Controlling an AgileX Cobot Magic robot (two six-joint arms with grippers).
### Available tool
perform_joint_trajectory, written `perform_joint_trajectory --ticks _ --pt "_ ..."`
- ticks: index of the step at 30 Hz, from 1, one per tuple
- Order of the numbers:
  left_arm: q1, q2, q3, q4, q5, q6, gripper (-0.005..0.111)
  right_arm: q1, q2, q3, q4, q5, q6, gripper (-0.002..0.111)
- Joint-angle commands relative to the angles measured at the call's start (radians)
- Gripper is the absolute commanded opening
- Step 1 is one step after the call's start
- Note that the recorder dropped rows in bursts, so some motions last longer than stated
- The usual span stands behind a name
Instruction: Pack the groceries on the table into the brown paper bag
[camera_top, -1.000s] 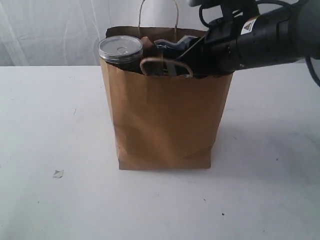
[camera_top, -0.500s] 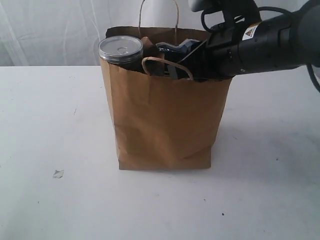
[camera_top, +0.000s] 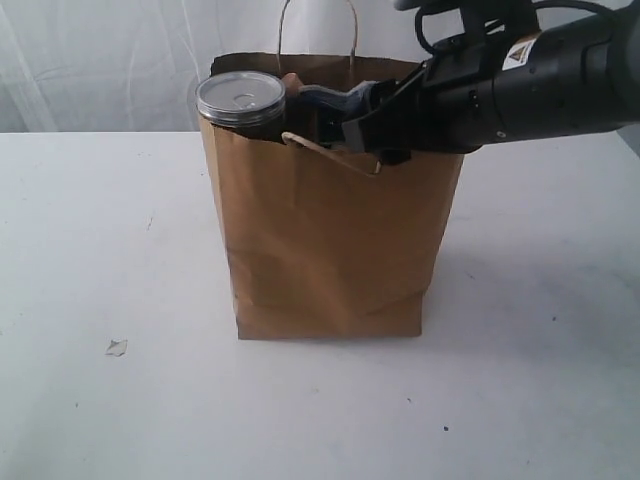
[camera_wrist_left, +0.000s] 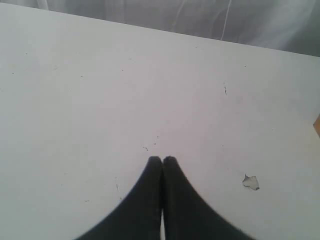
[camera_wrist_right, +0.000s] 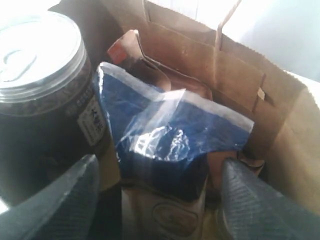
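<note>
right gripper (camera_wrist_right: 159, 165) jaws spread wide, gripping nothing | long dark-blue packet (camera_wrist_right: 170, 135) between them in the brown paper bag (camera_top: 320, 240), long axis apparently down into it | silver pull-tab can (camera_wrist_right: 35, 55) just outside one finger; brown orange-labelled pouch (camera_wrist_right: 155, 75) beyond packet | left gripper (camera_wrist_left: 162, 160) closed, empty, over table (camera_wrist_left: 100, 100), well apart

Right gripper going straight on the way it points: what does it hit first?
Probably the long dark-blue plastic packet in the brown paper bag, straight ahead between the open fingers of the right gripper. Nothing shows in front of it; depth is unclear.
</note>
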Motion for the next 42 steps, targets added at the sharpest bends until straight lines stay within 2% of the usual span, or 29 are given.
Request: perform_joint_trajectory --ticks 1,14,20,28,30,40,42 --pt "0.001 -0.004 0.004 -0.002 0.001 -0.001 0.0 -0.002 -0.034 0.008 0.001 0.002 -0.005 0.065" --pt "0.001 -0.004 0.004 -0.002 0.001 -0.001 0.0 -0.002 -0.09 0.008 0.001 -0.006 -0.005 0.065" --pt "0.001 -0.004 0.004 -0.002 0.001 -0.001 0.0 -0.002 -0.161 0.008 0.001 -0.065 -0.005 0.065" --pt "0.001 -0.004 0.004 -0.002 0.001 -0.001 0.0 -0.002 -0.26 0.008 0.001 -0.046 -0.005 0.063" --pt "0.001 -0.004 0.004 -0.002 0.001 -0.001 0.0 -0.002 -0.303 0.008 -0.003 -0.046 -0.005 0.056" --pt "0.001 -0.004 0.004 -0.002 0.001 -0.001 0.0 -0.002 -0.577 0.074 -0.003 -0.004 -0.005 0.004" --pt "0.001 -0.004 0.004 -0.002 0.001 -0.001 0.0 -0.002 -0.629 0.093 -0.003 0.018 -0.005 0.0"
